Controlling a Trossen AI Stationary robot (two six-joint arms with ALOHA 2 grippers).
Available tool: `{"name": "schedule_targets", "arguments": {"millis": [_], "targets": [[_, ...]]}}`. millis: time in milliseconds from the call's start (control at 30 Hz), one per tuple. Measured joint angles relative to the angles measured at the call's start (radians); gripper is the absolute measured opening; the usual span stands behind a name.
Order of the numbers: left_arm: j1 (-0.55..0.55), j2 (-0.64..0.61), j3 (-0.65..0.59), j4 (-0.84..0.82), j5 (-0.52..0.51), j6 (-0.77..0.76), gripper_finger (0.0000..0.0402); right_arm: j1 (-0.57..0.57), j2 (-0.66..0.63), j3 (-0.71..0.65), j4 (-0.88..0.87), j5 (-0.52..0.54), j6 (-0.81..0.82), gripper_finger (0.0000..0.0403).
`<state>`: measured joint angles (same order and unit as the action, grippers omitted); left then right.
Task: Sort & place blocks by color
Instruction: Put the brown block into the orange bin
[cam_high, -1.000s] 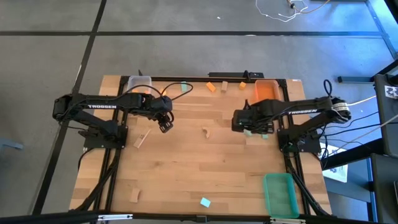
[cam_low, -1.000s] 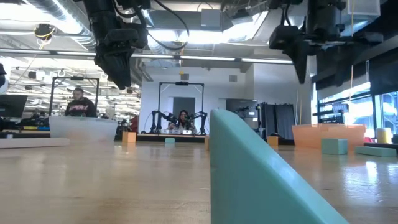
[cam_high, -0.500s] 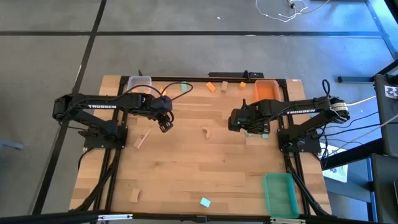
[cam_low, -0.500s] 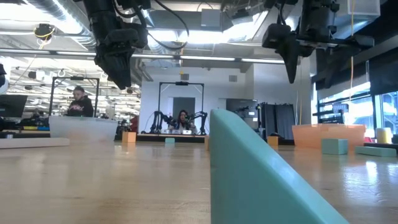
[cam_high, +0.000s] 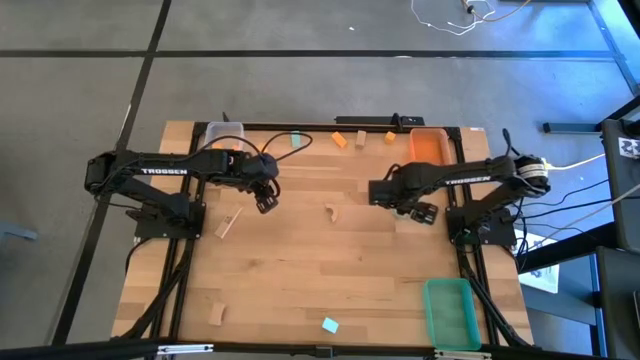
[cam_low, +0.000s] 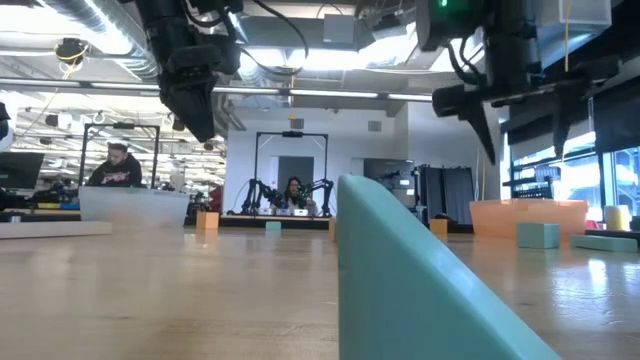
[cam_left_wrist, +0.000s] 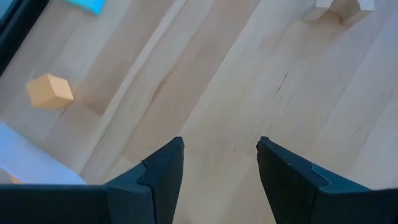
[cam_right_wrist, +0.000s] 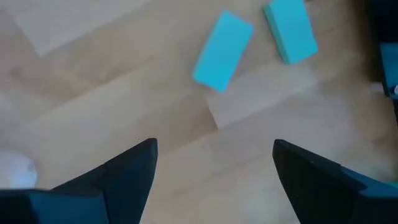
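Small blocks lie scattered on the wooden table (cam_high: 300, 270). Two teal blocks (cam_right_wrist: 222, 51) (cam_right_wrist: 290, 31) lie flat side by side just below my right gripper (cam_right_wrist: 214, 168), which hangs open above them, pointing down, touching nothing (cam_low: 525, 125). My left gripper (cam_high: 265, 200) hovers open over bare wood at the far left, holding nothing (cam_left_wrist: 221, 162). Ahead of it lie an orange cube (cam_left_wrist: 50, 91) and a pale wood block (cam_left_wrist: 339, 9). More blocks sit along the far edge: teal (cam_high: 297, 141), orange (cam_high: 339, 140), wood (cam_high: 360, 137), orange (cam_high: 388, 137).
A clear bin (cam_high: 222, 133) stands at the far left, an orange bin (cam_high: 428, 147) at the far right, a green bin (cam_high: 448, 312) at the near right. A wood bar (cam_high: 228, 224), wood blocks (cam_high: 330, 211) (cam_high: 215, 313) and a teal block (cam_high: 330, 324) lie on the table.
My right gripper has rolled about its own pointing line, so its two fingers now show spread apart in the low view, and it has sunk a little toward the teal blocks. It has stayed open.
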<state>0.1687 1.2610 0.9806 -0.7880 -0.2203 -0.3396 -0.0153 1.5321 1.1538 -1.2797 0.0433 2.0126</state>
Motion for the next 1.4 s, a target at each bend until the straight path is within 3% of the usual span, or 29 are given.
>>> {"name": "schedule_targets", "arguments": {"millis": [300, 433, 533, 633, 800, 967, 1400], "targets": [[0.000, 0.000, 0.000, 0.024, 0.021, 0.162, 0.0191, -0.018, 0.047, 0.000, 0.089, 0.020, -0.077, 0.0320], [0.031, 0.000, 0.000, 0.055, -0.004, 0.167, 0.0191, -0.018, 0.046, 0.000, 0.122, 0.041, -0.080, 0.0320], [0.071, 0.003, 0.000, 0.085, 0.038, 0.167, 0.0191, -0.018, 0.045, 0.000, 0.138, 0.043, -0.089, 0.0320], [0.099, 0.003, 0.000, 0.091, 0.092, 0.193, 0.0191, -0.018, 0.045, 0.000, 0.205, 0.046, -0.194, 0.0320], [0.118, 0.003, 0.000, 0.090, 0.099, 0.218, 0.0191, -0.017, 0.048, 0.000, 0.463, 0.103, -0.478, 0.0320], [0.127, 0.003, 0.000, 0.090, 0.099, 0.218, 0.0191, -0.024, 0.094, 0.000, 0.638, 0.051, -0.721, 0.0320], [0.127, 0.003, 0.000, 0.090, 0.099, 0.210, 0.0192, -0.029, 0.253, 0.000, 0.846, 0.008, -0.857, 0.0320]]}}
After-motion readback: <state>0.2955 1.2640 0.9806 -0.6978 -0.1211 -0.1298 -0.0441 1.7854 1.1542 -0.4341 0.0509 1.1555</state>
